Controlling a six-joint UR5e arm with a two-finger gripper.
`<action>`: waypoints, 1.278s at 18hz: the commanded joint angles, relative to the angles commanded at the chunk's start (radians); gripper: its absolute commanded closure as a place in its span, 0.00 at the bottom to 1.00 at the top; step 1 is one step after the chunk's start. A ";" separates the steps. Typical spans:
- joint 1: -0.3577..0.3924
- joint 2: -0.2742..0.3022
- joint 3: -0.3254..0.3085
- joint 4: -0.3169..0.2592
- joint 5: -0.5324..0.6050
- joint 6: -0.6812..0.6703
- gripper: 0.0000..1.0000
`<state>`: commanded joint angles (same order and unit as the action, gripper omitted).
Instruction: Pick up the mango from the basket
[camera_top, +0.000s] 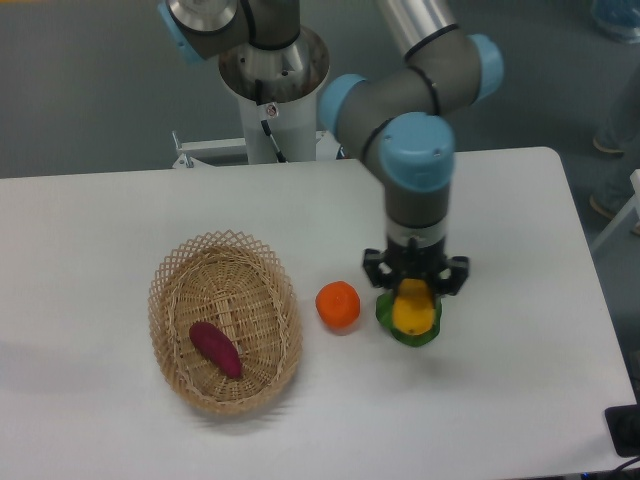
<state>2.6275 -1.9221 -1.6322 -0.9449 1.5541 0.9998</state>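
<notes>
Gripping the mango (412, 309), the closed end effector (414, 296) hangs over a green leafy vegetable (408, 330), apparently clear. Orange fruit (338, 305) at 9 o'clock; basket (226, 320), holding a purple oblong (215, 348), farther that way.

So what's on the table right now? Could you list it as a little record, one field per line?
arm: one robot arm, its tool over the right part of the table
tool: shut on the smooth yellow-orange mango
mango: out of the basket, in front of the green leafy vegetable
basket: oval woven wicker basket on the left
in basket: one dark purple-red oblong
between basket and tool: round orange fruit on the white table
</notes>
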 joint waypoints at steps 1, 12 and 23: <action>0.018 -0.002 0.003 0.000 -0.020 0.034 0.72; 0.140 -0.002 0.006 -0.017 -0.049 0.341 0.72; 0.147 0.017 0.009 -0.124 -0.011 0.382 0.72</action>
